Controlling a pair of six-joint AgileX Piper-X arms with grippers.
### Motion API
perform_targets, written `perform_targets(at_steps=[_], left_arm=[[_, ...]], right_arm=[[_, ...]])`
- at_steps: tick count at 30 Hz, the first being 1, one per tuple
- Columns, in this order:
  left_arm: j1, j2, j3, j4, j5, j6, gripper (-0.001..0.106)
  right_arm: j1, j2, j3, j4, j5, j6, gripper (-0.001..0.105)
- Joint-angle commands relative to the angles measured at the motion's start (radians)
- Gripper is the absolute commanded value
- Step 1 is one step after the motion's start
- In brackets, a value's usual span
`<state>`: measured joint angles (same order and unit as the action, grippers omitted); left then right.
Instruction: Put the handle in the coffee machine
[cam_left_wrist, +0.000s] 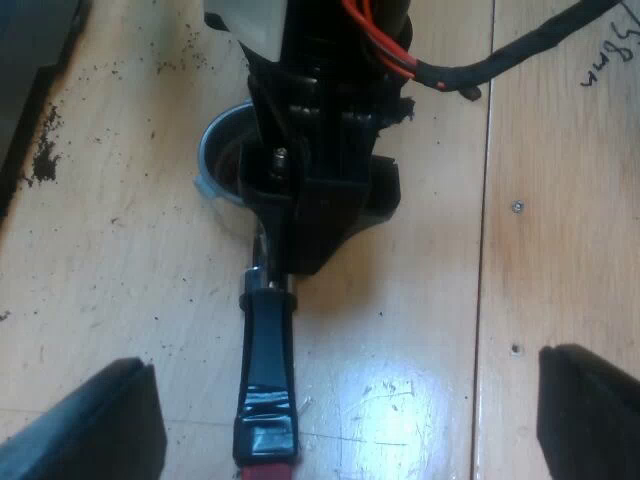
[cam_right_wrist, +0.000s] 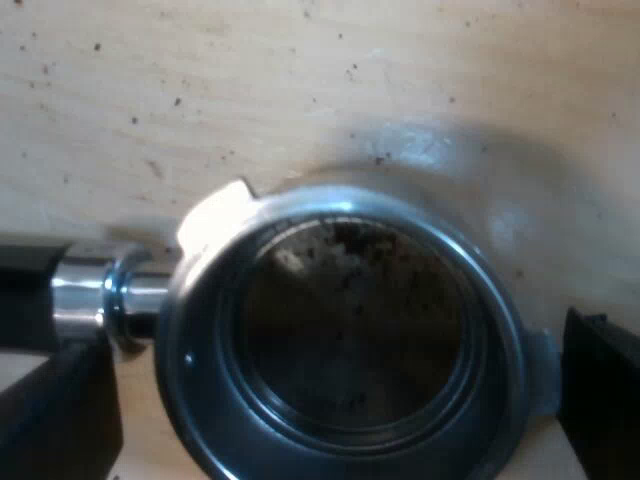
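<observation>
Metal holder (cam_right_wrist: 345, 330) lies flat on the pale wooden table (cam_left_wrist: 110, 260), round steel rim bright, dark grounds (cam_right_wrist: 350, 255) speckling the inside; its glossy dark handle (cam_left_wrist: 268, 370) ends in red. Right gripper (cam_right_wrist: 335, 370) jaws spread, straddling the basket without pressing it. Left gripper (cam_left_wrist: 345, 400) jaws wide apart, empty, flanking the handle.

The holder (cam_left_wrist: 265, 340) lies flat on the table (cam_left_wrist: 120, 260), basket (cam_right_wrist: 340, 320) mouth up. The right gripper (cam_right_wrist: 330, 405) hangs straight over the basket — one finger beside the neck, the other beside the opposite rim. The left gripper (cam_left_wrist: 340, 415) hovers near the handle's (cam_left_wrist: 268, 385) end, a finger well out to each side. Grounds (cam_left_wrist: 45, 155) lie scattered on the table.
</observation>
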<state>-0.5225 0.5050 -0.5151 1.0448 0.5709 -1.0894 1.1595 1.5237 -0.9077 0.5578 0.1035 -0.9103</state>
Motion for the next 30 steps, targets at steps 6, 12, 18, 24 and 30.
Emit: perform_targets(at_steps=[6, 12, 18, 24, 30], left_arm=[[0.002, -0.002, -0.002, -0.001, 0.010, -0.011, 0.078], [0.002, -0.002, -0.002, -0.001, 0.010, -0.011, 0.078], [0.002, -0.002, -0.002, -0.001, 0.010, -0.011, 0.078], [0.002, -0.002, -0.002, -0.001, 0.010, -0.011, 0.078], [0.002, -0.002, -0.002, -0.001, 0.010, -0.011, 0.078]], right_arm=[[-0.004, -0.001, -0.036, 0.041, 0.052, -0.039, 0.090], [-0.034, -0.001, -0.045, 0.106, 0.035, -0.054, 0.090], [-0.042, -0.001, -0.045, 0.094, 0.046, -0.065, 0.090], [-0.042, -0.001, -0.045, 0.063, 0.040, -0.104, 0.090], [-0.042, -0.001, -0.045, 0.067, 0.024, -0.104, 0.090]])
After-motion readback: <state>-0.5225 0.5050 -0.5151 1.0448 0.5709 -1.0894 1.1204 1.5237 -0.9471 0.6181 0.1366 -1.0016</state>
